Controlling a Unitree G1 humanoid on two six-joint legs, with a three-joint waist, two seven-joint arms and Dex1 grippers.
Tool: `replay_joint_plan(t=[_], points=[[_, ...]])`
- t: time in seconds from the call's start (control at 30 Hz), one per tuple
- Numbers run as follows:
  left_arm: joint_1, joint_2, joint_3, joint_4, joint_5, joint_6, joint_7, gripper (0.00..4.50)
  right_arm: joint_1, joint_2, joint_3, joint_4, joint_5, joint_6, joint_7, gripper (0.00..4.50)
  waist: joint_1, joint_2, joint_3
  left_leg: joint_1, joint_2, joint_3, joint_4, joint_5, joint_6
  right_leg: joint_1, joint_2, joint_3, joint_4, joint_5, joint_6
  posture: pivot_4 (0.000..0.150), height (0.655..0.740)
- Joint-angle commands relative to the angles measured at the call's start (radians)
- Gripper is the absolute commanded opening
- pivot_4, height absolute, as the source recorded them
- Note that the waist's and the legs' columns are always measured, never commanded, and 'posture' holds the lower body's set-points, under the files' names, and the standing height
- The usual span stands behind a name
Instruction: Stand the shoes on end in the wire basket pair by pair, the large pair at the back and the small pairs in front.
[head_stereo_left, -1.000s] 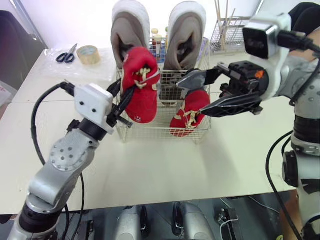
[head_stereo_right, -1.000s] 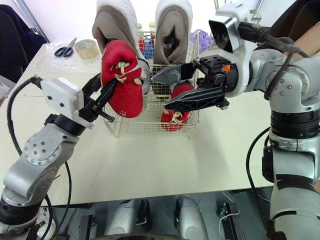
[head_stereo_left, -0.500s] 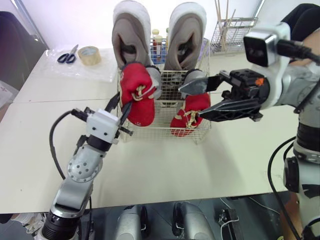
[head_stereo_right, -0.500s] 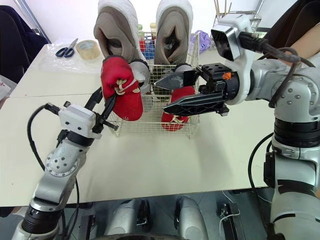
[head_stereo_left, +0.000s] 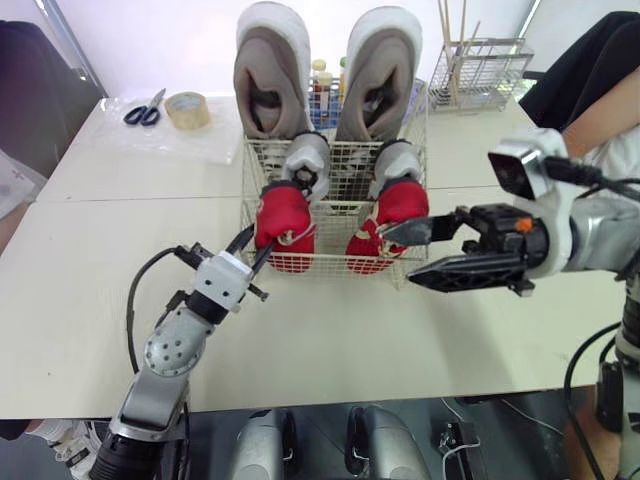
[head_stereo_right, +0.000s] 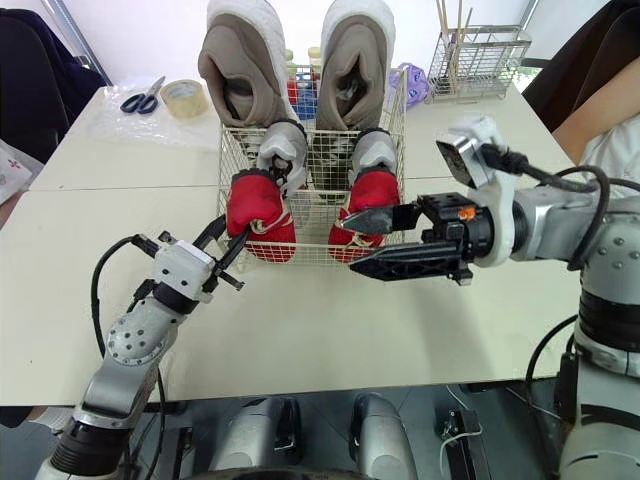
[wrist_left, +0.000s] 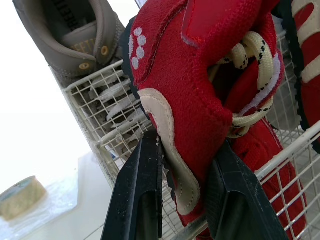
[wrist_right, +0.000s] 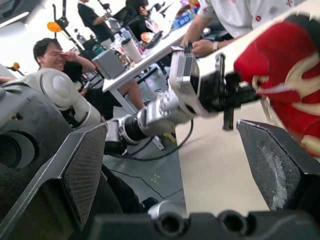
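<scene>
Shoe status: left red shoe (head_stereo_left: 283, 215) stands on end in front row of wire basket (head_stereo_left: 335, 190), beside its mate (head_stereo_left: 395, 205). Small grey pair (head_stereo_left: 305, 160) sits behind, large pair (head_stereo_left: 272, 60) at back. Left hand (wrist_left: 185, 145) is clamped on red shoe's side, at cream patch. Right hand (head_stereo_left: 400, 258) is spread wide, empty, just before basket's front right. I judge shoe light, with soft fabric that gives under squeeze (sole edge would be firmer hold). Laces may snag wire on release.
</scene>
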Motion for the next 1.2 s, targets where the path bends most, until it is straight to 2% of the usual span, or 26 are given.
replay_joint_plan(t=[0.03, 0.1, 0.2, 0.3, 0.5, 0.67, 0.73, 0.83, 0.93, 1.03, 1.13, 1.2], points=[[0.014, 0.01, 0.012, -0.047, -0.048, 0.084, -0.054, 1.18, 0.028, -0.025, -0.036, -0.044, 0.027, -0.023, -0.021, 4.5, 0.0, 0.0, 0.0, 0.0, 0.0, 0.0, 0.0, 0.0, 0.0, 0.0, 0.0, 0.0, 0.0, 0.0, 0.0, 0.15, 0.74], [0.024, 0.013, 0.024, -0.064, -0.065, 0.105, -0.069, 1.79, 0.044, -0.03, -0.032, -0.056, 0.029, -0.03, -0.023, 4.5, 0.0, 0.0, 0.0, 0.0, 0.0, 0.0, 0.0, 0.0, 0.0, 0.0, 0.0, 0.0, 0.0, 0.0, 0.0, 0.15, 0.74], [0.041, -0.001, 0.064, -0.101, -0.08, 0.138, -0.053, 3.28, 0.051, -0.034, -0.025, -0.06, 0.03, -0.039, -0.023, 4.5, 0.001, 0.0, 0.0, 0.0, 0.0, 0.0, 0.0, 0.0, 0.0, 0.0, 0.0, 0.0, 0.0, 0.0, 0.0, 0.15, 0.74], [0.087, 0.02, 0.089, -0.162, -0.079, 0.187, -0.064, 3.28, 0.05, -0.04, -0.003, -0.053, 0.018, -0.052, 0.006, 4.5, 0.0, 0.0, 0.0, 0.0, 0.0, 0.0, 0.0, 0.0, 0.0, 0.0, 0.0, 0.0, 0.0, 0.0, 0.0, 0.15, 0.74], [0.24, 0.032, 0.172, -0.372, -0.176, 0.336, -0.078, 3.28, 0.031, -0.033, 0.049, -0.025, -0.014, -0.086, 0.053, 4.5, -0.002, 0.0, 0.0, 0.0, 0.0, -0.001, 0.0, 0.0, 0.0, 0.0, 0.001, 0.0, 0.0, 0.0, 0.0, 0.15, 0.74], [0.367, 0.019, 0.276, -0.548, -0.355, 0.52, -0.051, 3.28, 0.029, -0.03, 0.093, -0.006, -0.052, -0.118, 0.11, 4.5, 0.001, 0.0, 0.0, 0.0, 0.0, -0.001, 0.0, 0.0, 0.0, 0.0, 0.0, 0.0, -0.001, 0.0, 0.0, 0.15, 0.74], [0.404, 0.046, 0.378, -0.57, -0.42, 0.573, -0.066, 3.28, 0.015, -0.014, 0.132, 0.015, -0.083, -0.143, 0.146, 4.5, -0.001, 0.0, 0.0, 0.0, 0.0, -0.001, 0.0, 0.0, 0.0, 0.0, 0.0, 0.0, -0.001, 0.0, 0.0, 0.15, 0.74], [0.497, 0.095, 0.574, -0.609, -0.613, 0.687, -0.079, 3.28, 0.014, 0.003, 0.151, 0.017, -0.078, -0.144, 0.169, 4.5, -0.003, 0.0, 0.0, 0.0, 0.001, -0.002, 0.0, 0.0, 0.0, 0.0, 0.001, 0.0, -0.001, -0.001, 0.0, 0.15, 0.74], [0.637, 0.133, 0.739, -0.585, -0.743, 0.742, -0.145, 3.28, 0.099, 0.002, 0.142, -0.045, 0.008, -0.088, 0.157, 4.5, -0.004, 0.0, 0.0, -0.001, 0.001, -0.002, 0.0, 0.0, 0.0, -0.001, 0.001, 0.0, -0.001, -0.001, 0.0, 0.15, 0.74], [0.806, 0.181, 0.823, -0.469, -0.809, 0.791, -0.316, 3.28, 0.263, -0.03, 0.144, -0.118, -0.012, -0.08, 0.118, 4.5, 0.002, -0.001, 0.0, -0.001, 0.0, -0.003, -0.001, 0.0, 0.0, 0.001, 0.001, -0.002, -0.003, -0.002, 0.001, 0.15, 0.74], [0.838, 0.2, 0.82, -0.395, -0.88, 0.838, -0.351, 3.28, 0.379, -0.053, 0.135, -0.138, -0.064, -0.111, 0.095, 4.5, 0.003, 0.0, 0.0, -0.001, -0.002, -0.004, 0.0, -0.002, 0.001, -0.001, 0.0, -0.003, -0.007, -0.005, -0.001, 0.15, 0.74], [0.804, 0.206, 0.763, -0.387, -0.908, 0.871, -0.338, 3.28, 0.424, -0.058, 0.119, -0.144, -0.083, -0.132, 0.081, 4.5, 0.002, 0.0, 0.0, -0.001, -0.002, -0.004, 0.001, -0.003, -0.001, -0.001, 0.0, -0.003, -0.009, -0.005, 0.0, 0.15, 0.74]])
